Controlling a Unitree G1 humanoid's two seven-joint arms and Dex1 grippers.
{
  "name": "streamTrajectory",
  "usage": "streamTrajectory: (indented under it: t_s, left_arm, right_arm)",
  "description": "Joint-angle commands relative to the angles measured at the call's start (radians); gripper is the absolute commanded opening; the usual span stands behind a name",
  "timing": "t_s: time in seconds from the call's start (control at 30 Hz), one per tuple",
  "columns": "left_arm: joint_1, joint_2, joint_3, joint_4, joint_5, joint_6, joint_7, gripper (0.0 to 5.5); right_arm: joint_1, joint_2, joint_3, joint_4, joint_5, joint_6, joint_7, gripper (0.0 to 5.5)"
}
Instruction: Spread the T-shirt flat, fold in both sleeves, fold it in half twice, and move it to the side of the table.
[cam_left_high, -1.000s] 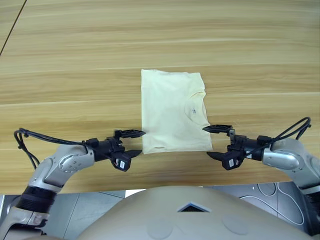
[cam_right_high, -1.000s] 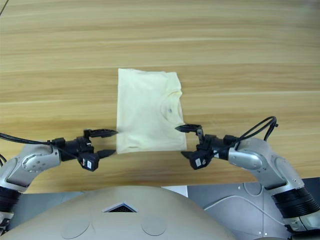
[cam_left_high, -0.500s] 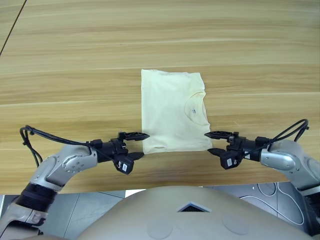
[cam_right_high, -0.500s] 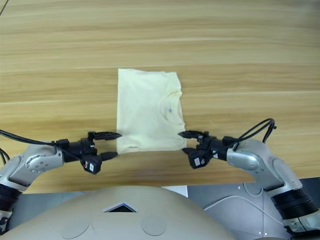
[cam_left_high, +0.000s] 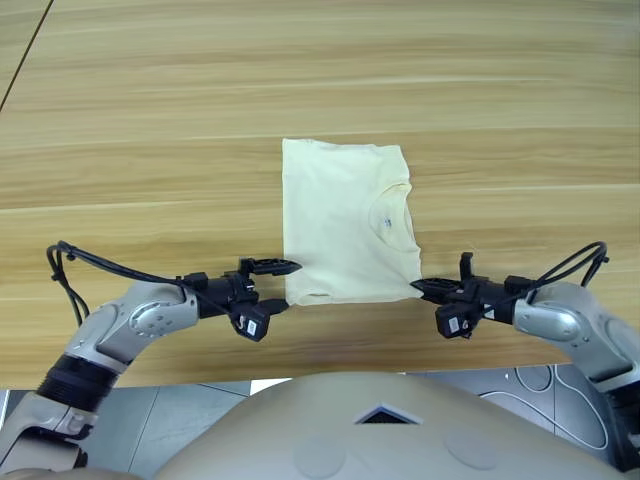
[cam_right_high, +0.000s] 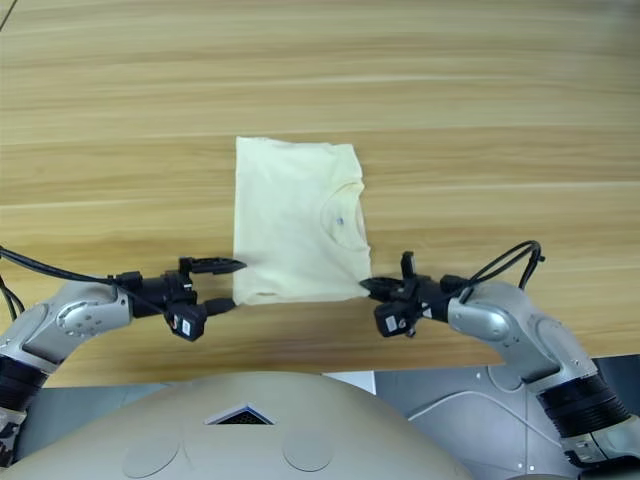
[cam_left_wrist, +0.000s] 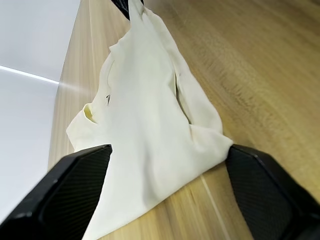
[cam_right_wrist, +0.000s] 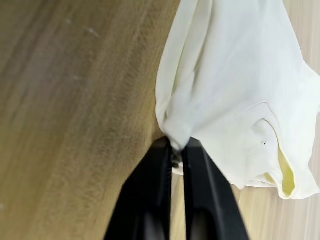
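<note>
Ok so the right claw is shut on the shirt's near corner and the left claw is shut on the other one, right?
Not quite. The left claw is open, its fingers either side of the other near corner, as the left wrist view shows. The right claw is shut on the shirt's corner.

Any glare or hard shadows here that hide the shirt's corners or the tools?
Left eye view: even light, no hard shadows around the left tool, right tool or T-shirt on the table. Left wrist view: bright white area beyond the table edge, cloth unglared. Right wrist view: wood dim beside the pinched corner, nothing hidden.
</note>
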Motion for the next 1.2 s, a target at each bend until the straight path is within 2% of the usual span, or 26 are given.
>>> streamTrajectory:
  t_s: [0.03,0.7,0.8,0.9,1.03,1.2]
  left_arm:
    - [0.030,0.049,-0.056,0.084,0.145,0.026,-0.043,3.83]
    - [-0.005,0.070,-0.091,0.095,0.118,0.036,-0.043,0.34]
    - [-0.008,0.073,-0.095,0.101,0.118,0.037,-0.046,0.08]
    - [-0.004,0.075,-0.096,0.097,0.103,0.031,-0.042,0.06]
    - [0.028,0.090,-0.076,0.035,-0.048,0.003,-0.047,0.05]
    - [0.126,0.178,-0.035,-0.058,-0.248,-0.070,-0.065,0.05]
  right_arm:
    - [-0.001,0.012,0.030,0.036,-0.045,0.038,0.021,0.04]
    - [-0.021,0.018,0.037,0.037,-0.041,0.042,0.010,0.04]
    - [-0.008,0.010,0.033,0.023,-0.035,0.040,0.010,0.04]
    - [-0.004,0.006,0.032,0.014,-0.030,0.038,0.012,0.04]
    - [0.041,-0.015,0.006,-0.029,-0.004,0.021,0.005,0.04]
    - [0.181,-0.078,-0.110,-0.149,0.093,-0.038,-0.011,0.04]
